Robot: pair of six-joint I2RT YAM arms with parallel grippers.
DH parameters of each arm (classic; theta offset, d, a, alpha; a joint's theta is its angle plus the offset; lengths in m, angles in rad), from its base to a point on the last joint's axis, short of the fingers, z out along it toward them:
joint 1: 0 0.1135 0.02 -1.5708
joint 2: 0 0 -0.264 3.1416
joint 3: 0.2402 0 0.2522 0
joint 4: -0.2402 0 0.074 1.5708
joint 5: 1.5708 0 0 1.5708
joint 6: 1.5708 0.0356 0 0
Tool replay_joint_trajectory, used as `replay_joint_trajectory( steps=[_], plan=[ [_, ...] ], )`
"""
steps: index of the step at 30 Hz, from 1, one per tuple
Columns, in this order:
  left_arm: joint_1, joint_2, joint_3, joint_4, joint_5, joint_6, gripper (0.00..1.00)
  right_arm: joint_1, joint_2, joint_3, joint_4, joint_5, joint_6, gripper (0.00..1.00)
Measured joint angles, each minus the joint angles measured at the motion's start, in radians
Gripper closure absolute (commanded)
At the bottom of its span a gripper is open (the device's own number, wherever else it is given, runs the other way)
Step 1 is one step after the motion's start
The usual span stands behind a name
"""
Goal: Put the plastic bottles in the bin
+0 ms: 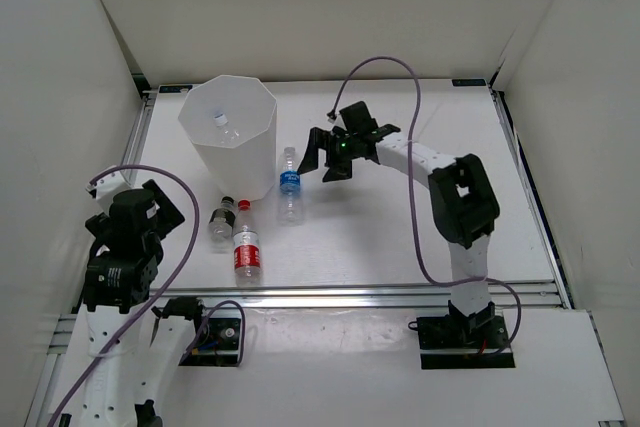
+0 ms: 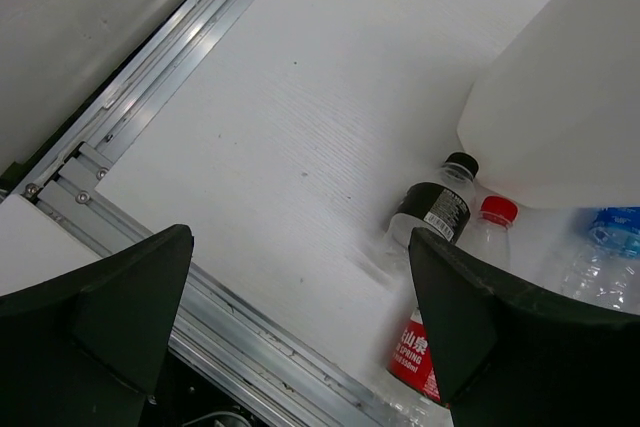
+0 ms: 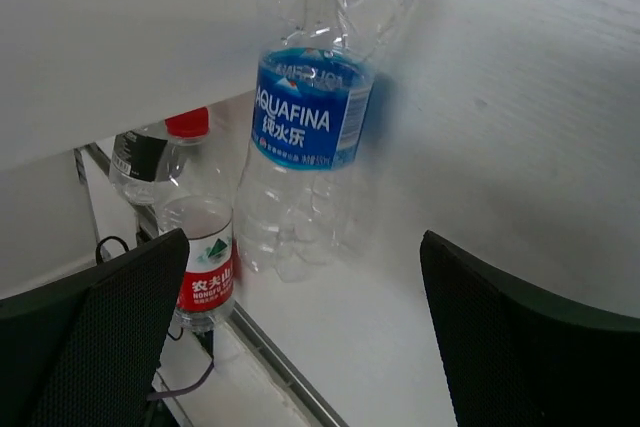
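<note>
- The top external view looks steeply down from above and behind, taking in the whole table, with the arm bases at its bottom edge.
- The left wrist view sits high over the table's near-left corner, looking between its own fingers toward the bin.
- The right wrist view hangs close to the blue-labelled bottle, facing the near-left side.
- All 3 views share the red-labelled bottle and its 2 neighbours.

The left arm and right arm are white links with bulky black joint housings, each trailing a purple cable, with matt black fingers (finely dotted on the right pair) and a green light on the right wrist.
</note>
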State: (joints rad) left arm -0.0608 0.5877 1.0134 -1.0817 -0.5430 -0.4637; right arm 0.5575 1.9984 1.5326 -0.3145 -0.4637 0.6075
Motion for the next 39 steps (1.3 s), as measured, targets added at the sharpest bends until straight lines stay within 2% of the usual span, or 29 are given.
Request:
replay_joint_trajectory(
  steps=[14,17,20,21,25,29,32,34,37,39],
  plan=[
    [0.000,0.032,0.008,-0.014,0.032,0.005,0.00,0.042,0.309,0.297,0.049,-0.155,0.030,0.01],
    [0.000,0.039,0.011,-0.014,0.034,0.009,0.00,0.047,0.352,0.306,0.047,-0.167,0.044,0.09],
    [0.000,0.050,0.011,-0.014,0.035,0.011,0.00,0.051,0.388,0.306,0.037,-0.183,0.054,0.26],
    [0.000,0.054,0.011,-0.014,0.035,0.011,0.00,0.051,0.393,0.306,0.032,-0.193,0.054,0.35],
    [0.000,0.056,0.011,-0.014,0.035,0.011,0.00,0.051,0.390,0.305,0.008,-0.203,0.039,0.55],
    [0.000,0.040,0.010,-0.013,0.029,0.003,0.00,0.051,0.293,0.189,-0.018,-0.166,0.016,0.63],
    [0.000,0.015,-0.002,-0.005,0.016,-0.019,0.00,0.051,0.119,0.066,-0.073,-0.106,0.006,0.65],
    [0.000,-0.002,-0.018,-0.002,0.010,-0.037,0.00,0.055,-0.008,0.051,-0.108,-0.061,0.001,0.65],
    [0.000,-0.013,-0.034,0.000,0.010,-0.057,0.00,0.075,-0.151,0.158,-0.135,0.036,-0.018,0.69],
    [0.000,-0.013,-0.041,0.008,0.010,-0.064,0.00,0.109,-0.157,0.370,-0.164,0.106,-0.047,0.69]
  ],
)
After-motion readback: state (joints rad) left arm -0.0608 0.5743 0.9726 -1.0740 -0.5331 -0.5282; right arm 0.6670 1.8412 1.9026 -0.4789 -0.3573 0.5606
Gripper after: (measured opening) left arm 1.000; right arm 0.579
